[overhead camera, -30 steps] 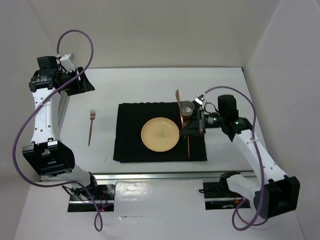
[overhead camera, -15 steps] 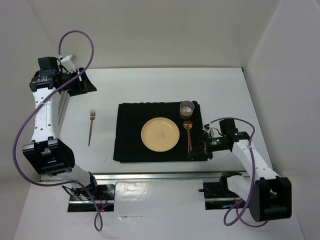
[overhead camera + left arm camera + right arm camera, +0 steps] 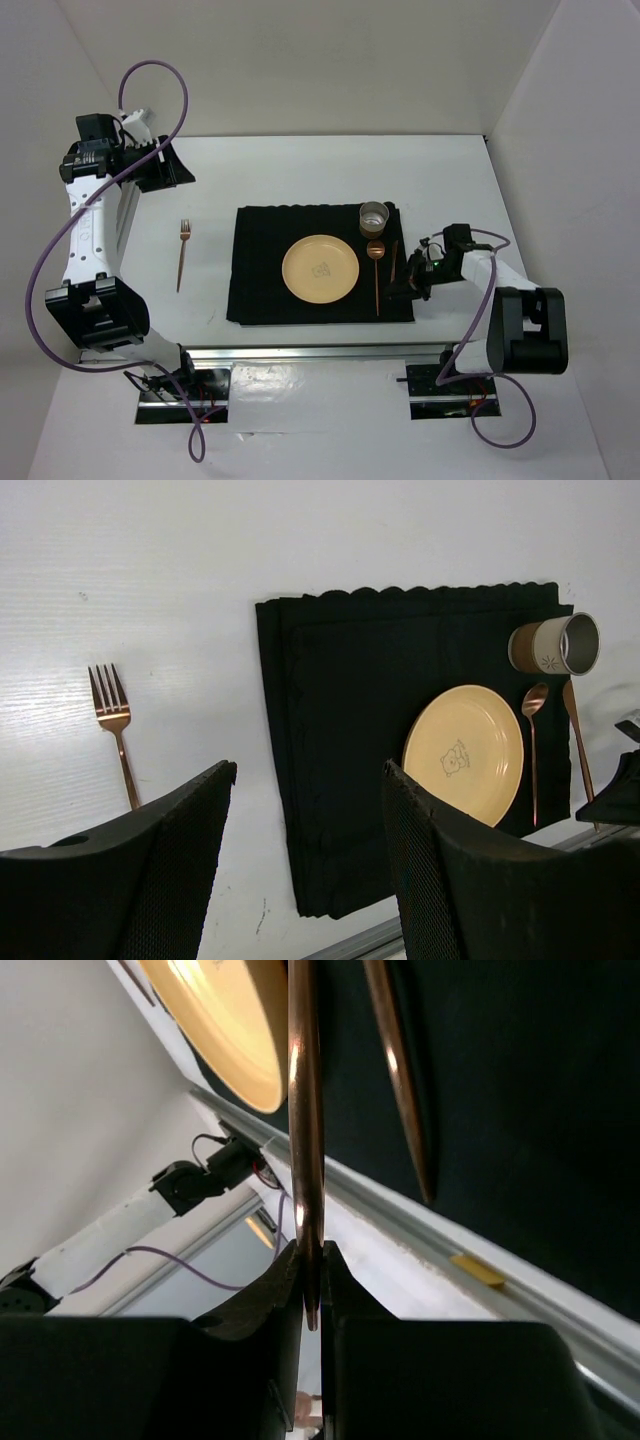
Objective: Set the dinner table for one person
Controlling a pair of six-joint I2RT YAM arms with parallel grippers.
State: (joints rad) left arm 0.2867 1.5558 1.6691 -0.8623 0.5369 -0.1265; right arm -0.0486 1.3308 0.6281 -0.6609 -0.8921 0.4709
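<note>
— Your right hand?
— Mine's pinching the copper knife, just right of the plate.
— The left hand?
— Spread wide, far left of the plate; the desk lies beneath it.

I work in a lab test booth: plain white panels wall in my white tabletop, with a metal rail and purple cables.

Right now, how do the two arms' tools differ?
The left tool is open and empty; the right tool is shut on a copper handle. The left hangs high at the far left; the right sits low at the edge of the black mat. Both are black and two-fingered.
</note>
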